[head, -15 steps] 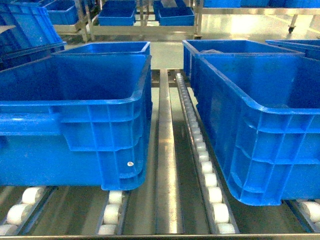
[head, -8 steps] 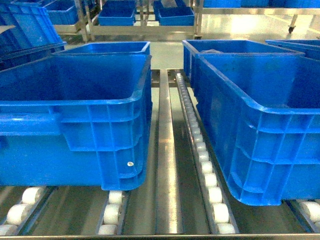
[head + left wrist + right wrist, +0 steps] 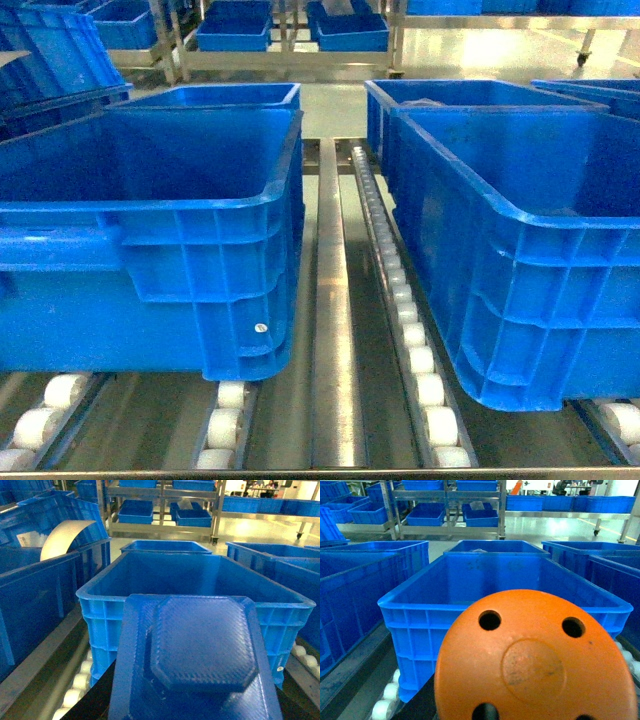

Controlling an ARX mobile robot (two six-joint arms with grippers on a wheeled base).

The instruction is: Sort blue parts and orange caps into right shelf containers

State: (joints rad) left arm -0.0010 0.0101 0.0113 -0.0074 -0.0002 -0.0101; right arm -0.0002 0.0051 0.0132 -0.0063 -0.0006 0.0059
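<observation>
The shelf (image 3: 335,330) filled the head view, its steel centre rail and lanes of white rollers (image 3: 415,340) running from the lower edge up toward the middle. Two big containers sat on it: the left crate (image 3: 150,270) took the left half of the frame, the right crate (image 3: 520,260) the right half, with more crates behind each. What could be seen of their insides looked bare, though the floors were mostly hidden; by that showing, nothing had been dropped in yet.

Neither arm appeared in the head view. In the left wrist view a blue part (image 3: 200,655), flat with a raised textured octagonal face, filled the lower centre of the frame, right against the lens, with a crate (image 3: 195,587) beyond it. In the right wrist view an orange cap (image 3: 535,660), domed with round holes, covered the lower centre likewise, facing another crate (image 3: 495,580).

Each piece was presumably carried by its gripper, though little of the fingers showed in either view; both grippers had stopped partway closed, most likely on the pieces. Both drops seemed left to do.
</observation>
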